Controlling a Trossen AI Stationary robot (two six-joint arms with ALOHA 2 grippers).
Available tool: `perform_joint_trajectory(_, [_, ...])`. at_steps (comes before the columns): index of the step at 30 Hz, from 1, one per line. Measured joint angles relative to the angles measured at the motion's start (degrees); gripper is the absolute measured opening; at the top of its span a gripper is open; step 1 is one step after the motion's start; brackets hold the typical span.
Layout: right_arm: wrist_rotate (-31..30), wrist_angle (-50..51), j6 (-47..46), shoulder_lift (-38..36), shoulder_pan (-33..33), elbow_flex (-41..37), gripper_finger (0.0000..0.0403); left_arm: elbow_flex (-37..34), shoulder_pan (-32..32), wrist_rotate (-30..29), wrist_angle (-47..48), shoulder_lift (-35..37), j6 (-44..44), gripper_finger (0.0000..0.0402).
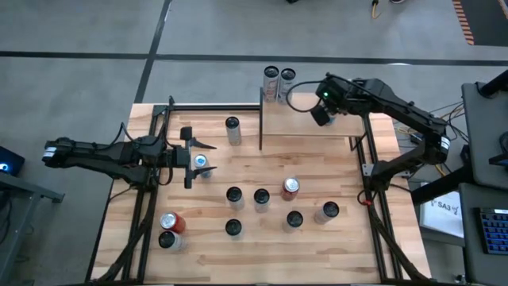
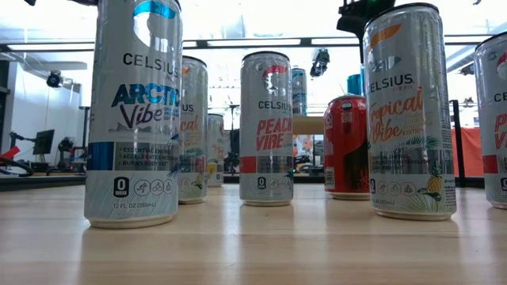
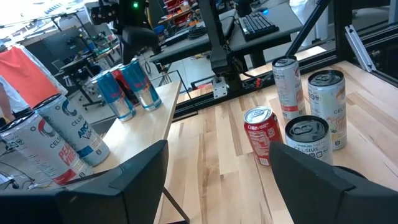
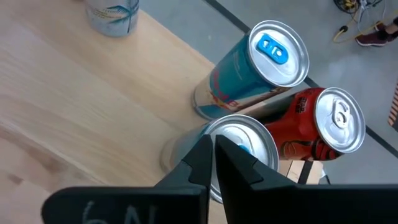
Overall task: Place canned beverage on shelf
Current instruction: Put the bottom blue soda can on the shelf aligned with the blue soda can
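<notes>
Pale plank tabletop (image 1: 262, 254); slim cylindrical aluminium cans (image 1: 261, 196) upright.

Looking straight down, I count nine plain can tops on the table (image 1: 198, 262): seven silver or dark cans (image 1: 233, 195) and two red cans (image 1: 290, 187). A tenth round blue-and-white top (image 1: 201, 161) sits there too, and I cannot be sure it is a can.

There is one shelf (image 1: 309, 127). At its far edge stands a cluster (image 4: 273, 53) of three cans: two blue-topped and one red. Two silver cans stand at its left end. That makes fourteen sure cans, three of them red.

From table height I count eight cans, one of them red.

I have two arms and two grippers: one left gripper (image 1: 194, 159) and one right gripper (image 1: 320, 117).
</notes>
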State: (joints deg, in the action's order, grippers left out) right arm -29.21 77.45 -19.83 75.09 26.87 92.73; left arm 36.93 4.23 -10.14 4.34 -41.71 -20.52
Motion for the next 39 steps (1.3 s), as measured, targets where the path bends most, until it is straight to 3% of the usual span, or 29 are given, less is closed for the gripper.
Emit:
perform_joint_trajectory(5, [1.90, 0.57, 0.80, -0.63, 0.02, 1.21, 0.0012, 0.00, 0.01, 0.00, 0.01, 0.00, -0.01, 0.0262])
perform_joint_trajectory(12, [12.46, 8.87, -4.78, -0.83, 0.95, 6.98, 0.0012, 0.00, 0.00, -0.01, 0.00, 0.00, -0.01, 0.0262])
perform_joint_trajectory(19, [14.65, 11.92, -2.90, -1.01, 2.03, 4.38, 0.0012, 0.00, 0.00, 0.00, 0.00, 0.00, -0.01, 0.0262])
perform_joint_trajectory(26, [11.92, 12.24, -1.08, 0.38, 2.94, 1.88, 0.0012, 0.00, 0.00, -0.01, 0.02, 0.02, 0.01, 0.0262])
perform_joint_trajectory(32, [5.42, 11.64, 0.47, 1.25, 4.40, 1.60, 0.0012, 0.00, 0.00, 0.01, 0.04, 0.02, 0.00, 0.0262])
perform_joint_trajectory(39, [5.11, 6.90, 2.50, 1.44, 4.83, 1.60, 0.0012, 0.00, 0.00, -0.01, 0.02, 0.01, 0.00, 0.0262])
